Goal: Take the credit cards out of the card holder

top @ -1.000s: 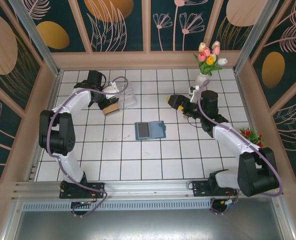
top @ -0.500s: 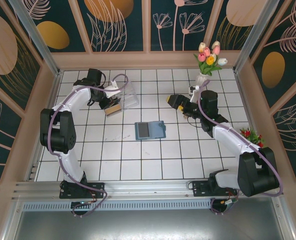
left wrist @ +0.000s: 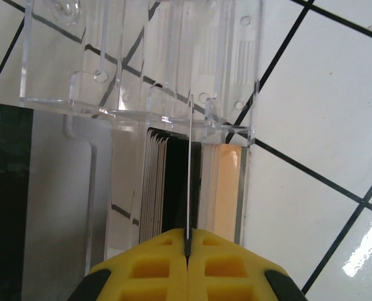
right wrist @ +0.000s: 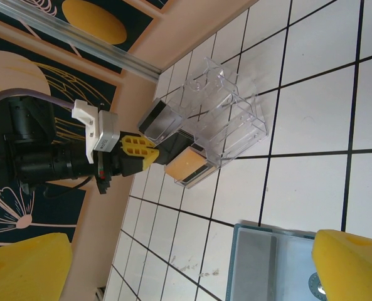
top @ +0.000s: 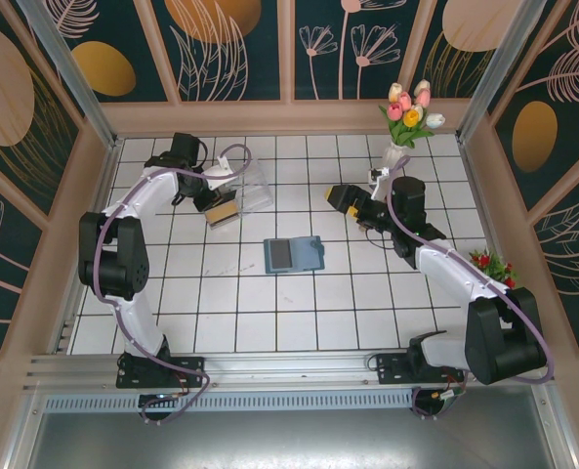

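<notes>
Card holder (top: 294,255) lies open mid-table, pockets up for reaching | top view: left gripper (top: 214,202) at clear box (top: 248,184); right gripper (top: 342,195) hovers apart | left wrist: pinching one credit card (left wrist: 189,175) edge-on, lined up to slot beside stacked cards (left wrist: 167,182) | right wrist: fingers spread wide above holder, probably waiting its turn.

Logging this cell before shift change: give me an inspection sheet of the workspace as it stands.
Surface: white tiled table, faint scuffs.
Job's things: card holder lies open mid-table; cards stand stacked in the clear box.
Clutter: tulip vase; red flowers.
Grippers: left gripper shut on one card, edge-on, at the box; right gripper open, holding nothing.
Cables: purple cables run along both arms.
Surroundings: floral wall panels.
</notes>
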Controlling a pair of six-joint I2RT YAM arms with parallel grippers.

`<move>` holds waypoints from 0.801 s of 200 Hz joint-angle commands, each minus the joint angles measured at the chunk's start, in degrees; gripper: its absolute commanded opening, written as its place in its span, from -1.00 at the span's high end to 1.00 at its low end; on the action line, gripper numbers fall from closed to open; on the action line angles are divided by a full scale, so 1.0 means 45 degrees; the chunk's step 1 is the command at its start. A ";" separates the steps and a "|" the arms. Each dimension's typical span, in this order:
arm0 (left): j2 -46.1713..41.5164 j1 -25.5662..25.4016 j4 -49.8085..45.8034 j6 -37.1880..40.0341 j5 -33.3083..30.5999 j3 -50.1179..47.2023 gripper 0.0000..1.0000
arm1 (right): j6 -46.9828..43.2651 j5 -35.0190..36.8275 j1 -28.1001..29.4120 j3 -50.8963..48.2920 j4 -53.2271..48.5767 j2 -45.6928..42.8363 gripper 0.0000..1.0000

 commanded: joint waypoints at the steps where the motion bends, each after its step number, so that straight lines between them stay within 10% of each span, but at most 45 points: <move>1: 0.0142 0.0009 0.0296 0.0369 -0.0394 -0.0068 1.00 | 0.0090 0.0146 0.0116 0.0193 0.0222 0.0128 -0.98; 80: 0.0021 0.0001 0.0502 0.1553 -0.0288 -0.0546 0.99 | 0.0131 0.0185 0.0191 0.0136 0.0182 0.0040 -0.98; 160: -0.0133 0.0001 0.1309 0.0920 -0.0669 -0.0791 0.48 | 0.0119 0.0243 0.0188 0.0096 0.0146 -0.0078 -0.98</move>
